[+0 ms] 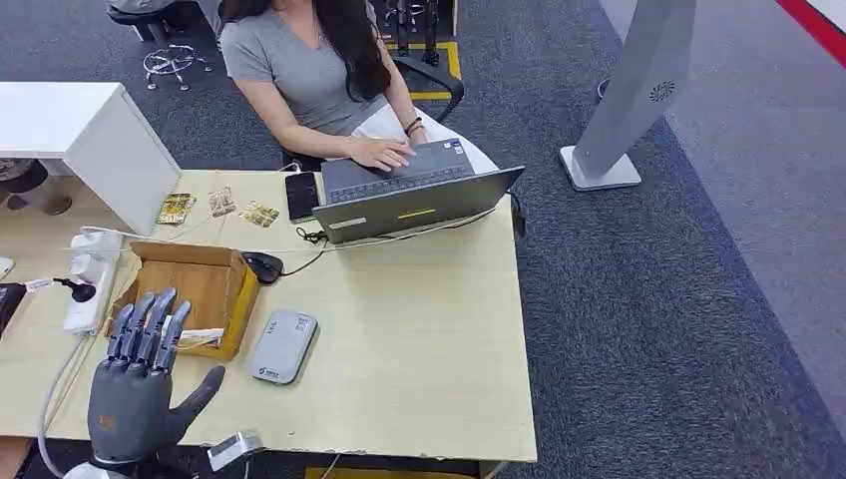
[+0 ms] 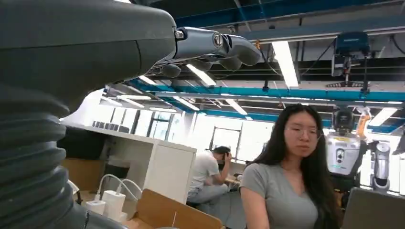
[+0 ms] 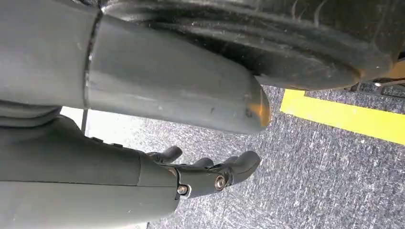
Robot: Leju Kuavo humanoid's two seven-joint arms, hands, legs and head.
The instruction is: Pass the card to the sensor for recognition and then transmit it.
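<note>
The left hand (image 1: pixel 140 384) is raised over the near left part of the wooden table (image 1: pixel 419 349), fingers straight and apart, thumb out to the side, holding nothing. Just beyond its fingertips sits an open cardboard box (image 1: pixel 195 284), with what may be a card (image 1: pixel 200 337) lying at the box's near edge. To the hand's right lies a grey sensor (image 1: pixel 282 346). Farther off, a person (image 1: pixel 319 70) types on a laptop (image 1: pixel 414 200), a black mouse (image 1: pixel 263 265) between box and laptop.
</note>
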